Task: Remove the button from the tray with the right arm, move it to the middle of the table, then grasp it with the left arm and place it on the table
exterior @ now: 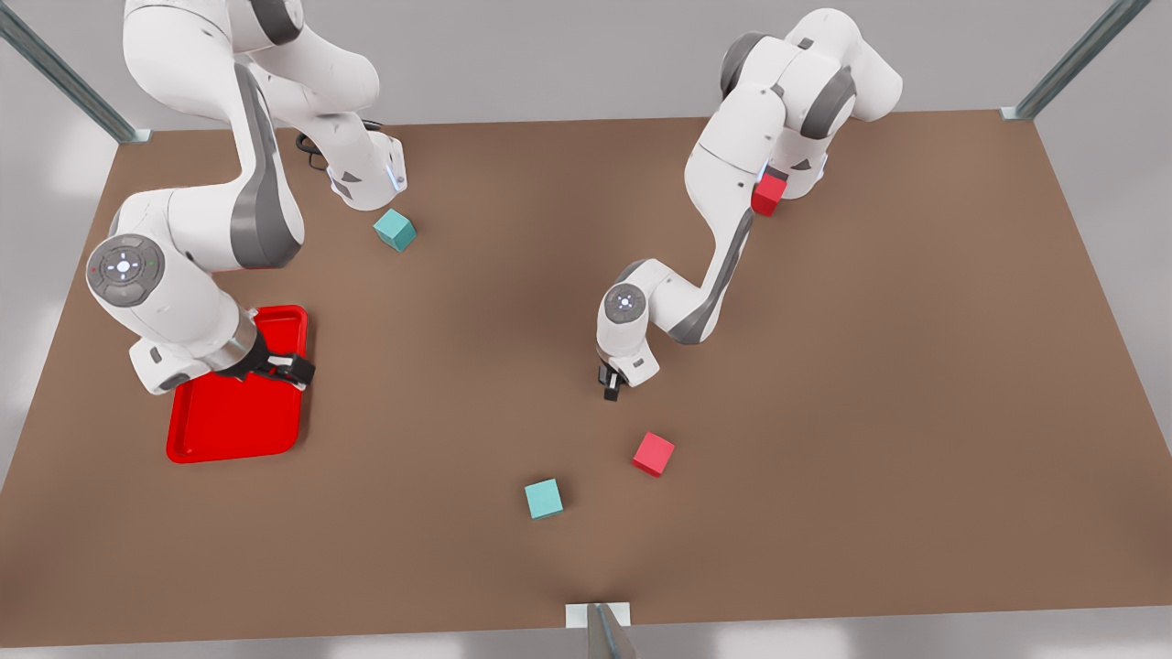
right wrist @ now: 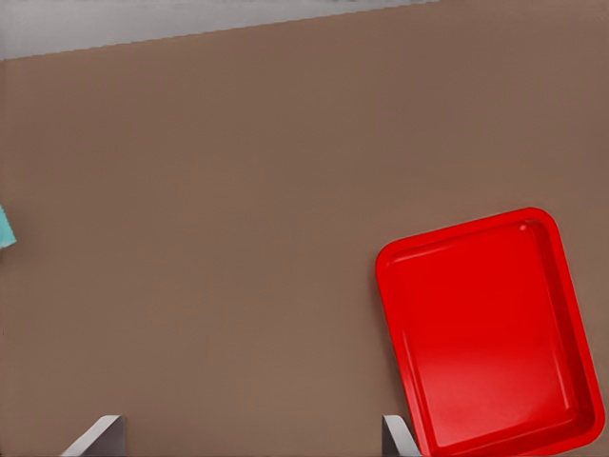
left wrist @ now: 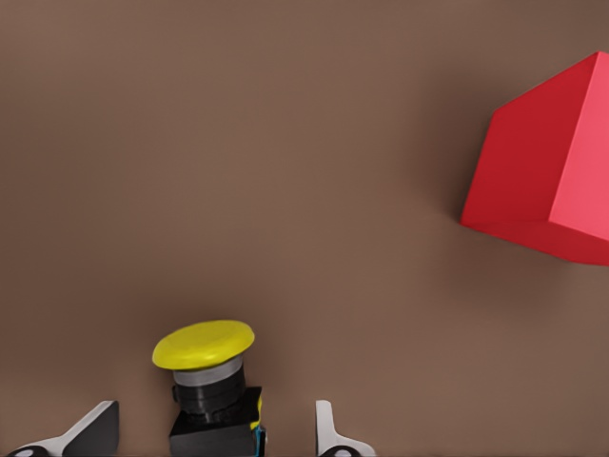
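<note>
The brown table (exterior: 824,366) carried the red tray (exterior: 233,421) at the front view's left, and the right gripper (exterior: 291,369) hung above it with fingers spread and holding nothing. Near the table's middle, the left gripper (exterior: 611,386) sat low, its fingers (left wrist: 328,433) apart on either side of the button (left wrist: 211,386), beside a red cube (exterior: 653,454).

Brown table (exterior: 824,366), bright red tray (exterior: 233,426), yellow-capped button (left wrist: 205,345) on black base, two red cubes (exterior: 653,454), two teal cubes (exterior: 544,499), white arms with grey joints.
</note>
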You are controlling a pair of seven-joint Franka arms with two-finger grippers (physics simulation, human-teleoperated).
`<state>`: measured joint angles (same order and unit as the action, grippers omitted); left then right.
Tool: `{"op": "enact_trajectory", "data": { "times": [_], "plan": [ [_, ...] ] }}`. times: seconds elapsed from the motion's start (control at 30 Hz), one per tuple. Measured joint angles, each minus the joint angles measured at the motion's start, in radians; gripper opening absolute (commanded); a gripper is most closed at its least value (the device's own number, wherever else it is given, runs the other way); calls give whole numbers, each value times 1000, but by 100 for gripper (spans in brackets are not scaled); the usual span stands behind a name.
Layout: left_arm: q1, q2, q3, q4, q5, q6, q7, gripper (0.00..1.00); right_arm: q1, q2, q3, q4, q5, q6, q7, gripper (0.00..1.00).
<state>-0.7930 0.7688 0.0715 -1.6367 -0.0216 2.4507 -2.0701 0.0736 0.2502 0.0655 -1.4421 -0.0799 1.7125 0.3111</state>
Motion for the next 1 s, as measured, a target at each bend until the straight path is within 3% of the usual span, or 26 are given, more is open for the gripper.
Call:
{"op": "enact_trajectory", "data": {
  "times": [0.07, 0.13, 0.23, 0.3, 0.43, 1.0],
  "plan": [
    [0, 1, 0, 5, -1, 2, -1, 99, 0, 11, 1, 15, 1, 6, -12, 100],
    [0, 1, 0, 7, -3, 4, -2, 79, 0, 15, 2, 17, 2, 11, -23, 100],
    [2, 2, 0, 6, -3, 4, -4, 76, -1, 16, 2, 17, 3, 17, -37, 100],
    [3, 2, 0, 6, -4, 3, -4, 60, -2, 16, 2, 17, 4, 20, -45, 100],
    [4, 1, 0, 6, -5, 0, -4, 43, -3, 16, 2, 18, 4, 23, -59, 100],
    [29, -11, 0, 18, -3, -23, 21, 40, -3, 22, 0, 20, 5, 40, -92, 100]
  ]
}}
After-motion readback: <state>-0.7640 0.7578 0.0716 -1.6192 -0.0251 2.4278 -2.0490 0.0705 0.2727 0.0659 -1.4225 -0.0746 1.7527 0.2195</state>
